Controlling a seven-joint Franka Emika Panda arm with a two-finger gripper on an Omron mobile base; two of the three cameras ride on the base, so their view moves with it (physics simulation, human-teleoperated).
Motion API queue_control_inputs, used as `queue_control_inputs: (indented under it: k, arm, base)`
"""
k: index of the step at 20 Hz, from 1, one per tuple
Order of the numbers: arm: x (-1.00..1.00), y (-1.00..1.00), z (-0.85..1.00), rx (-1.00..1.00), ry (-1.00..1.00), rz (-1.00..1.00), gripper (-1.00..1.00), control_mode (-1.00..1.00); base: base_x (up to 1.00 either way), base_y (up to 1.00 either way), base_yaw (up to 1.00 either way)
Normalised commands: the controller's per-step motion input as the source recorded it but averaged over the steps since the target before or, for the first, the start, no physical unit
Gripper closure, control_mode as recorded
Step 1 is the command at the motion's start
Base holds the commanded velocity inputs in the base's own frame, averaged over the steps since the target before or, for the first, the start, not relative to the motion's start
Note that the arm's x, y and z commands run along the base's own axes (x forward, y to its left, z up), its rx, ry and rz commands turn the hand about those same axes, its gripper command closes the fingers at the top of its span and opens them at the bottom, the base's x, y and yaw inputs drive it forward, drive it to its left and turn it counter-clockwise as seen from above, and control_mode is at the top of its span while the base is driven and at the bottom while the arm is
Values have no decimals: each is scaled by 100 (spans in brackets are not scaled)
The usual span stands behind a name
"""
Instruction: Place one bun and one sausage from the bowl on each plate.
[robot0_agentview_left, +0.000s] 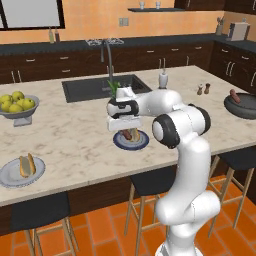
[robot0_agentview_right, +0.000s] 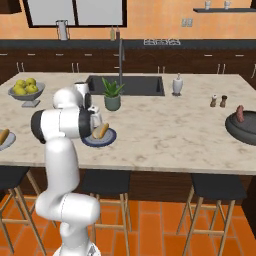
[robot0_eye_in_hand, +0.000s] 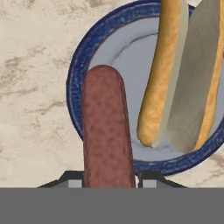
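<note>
The marble bench carries the dark bowl far right, well apart from the blue-rimmed plate. Above that plate the jaws pinch a sausage beside the split bun. The pale plate holds another bun.

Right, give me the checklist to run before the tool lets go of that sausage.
1. Sausage between the tool fingers: ok.
2. Sausage over the blue-rimmed plate: ok.
3. Bun already on that plate: ok.
4. Bare plate surface beside the bun: ok.
5. Sausage touching the plate: cannot tell.
6. Pale grey plate already carrying food: ok.
</note>
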Motion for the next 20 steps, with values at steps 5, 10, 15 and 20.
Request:
queue_control_inputs:
  k: [5, 10, 15, 20]
  arm:
    - [18, -8, -27, -2, 0, 0, 100, -100]
    - [7, -3, -22, 0, 0, 0, 100, -100]
    - [10, -7, -15, 0, 0, -1, 100, -100]
    - [8, -5, -4, 0, 0, -2, -100, -100]
  base:
    - [0, 0, 0]
    - [0, 0, 0]
    - [0, 0, 0]
    - [0, 0, 0]
